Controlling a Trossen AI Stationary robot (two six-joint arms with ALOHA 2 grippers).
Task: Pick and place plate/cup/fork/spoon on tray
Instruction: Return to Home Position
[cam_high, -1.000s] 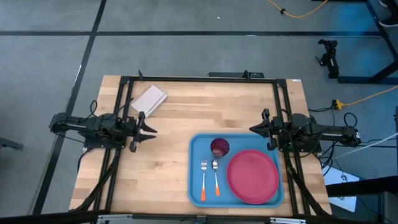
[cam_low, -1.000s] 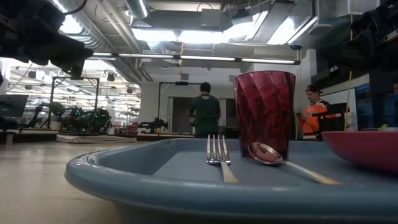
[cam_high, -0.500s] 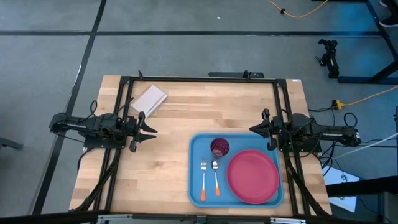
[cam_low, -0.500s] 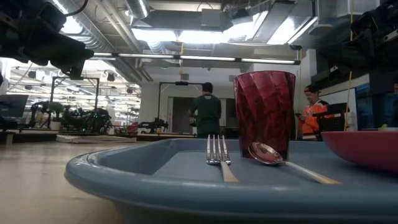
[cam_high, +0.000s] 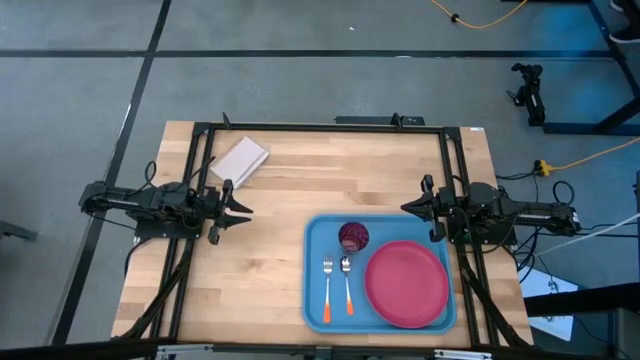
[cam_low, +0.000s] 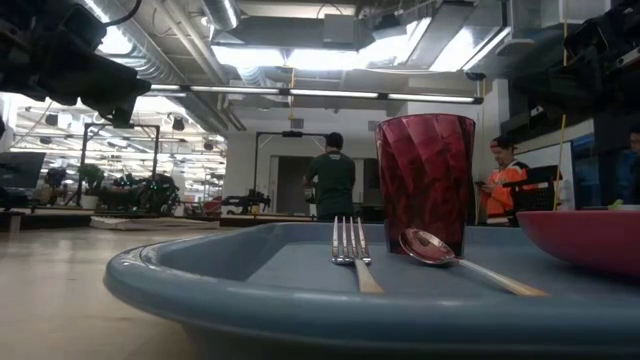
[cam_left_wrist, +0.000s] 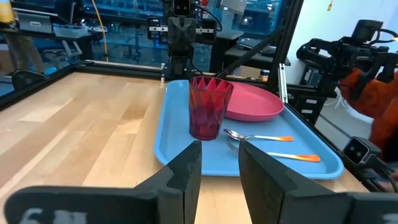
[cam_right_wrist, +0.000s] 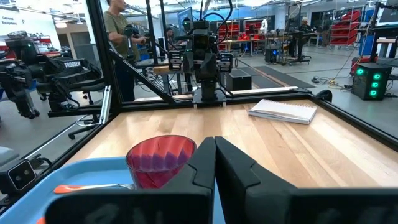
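Spread over the right near part of the wood surface (cam_high: 300, 170): light-blue tray (cam_high: 320, 245), rounded corners, raised rim. Loaded on its right side with the round pink-red plate (cam_high: 406, 283). Set upright by the plate's far-left edge: small dark red cup (cam_high: 353, 237). Laid side by side left of the plate: fork (cam_high: 327, 290), spoon (cam_high: 347, 285), orange tips nearest. Left tool (cam_high: 245, 212) parked well left of the tray, fingers apart; right tool (cam_high: 408, 208) near its far-right corner, fingers together. Caught from above: pale pad (cam_high: 239, 159). Caught at surface level: cup's faceted translucent wall, two people (cam_low: 331, 180) beyond.
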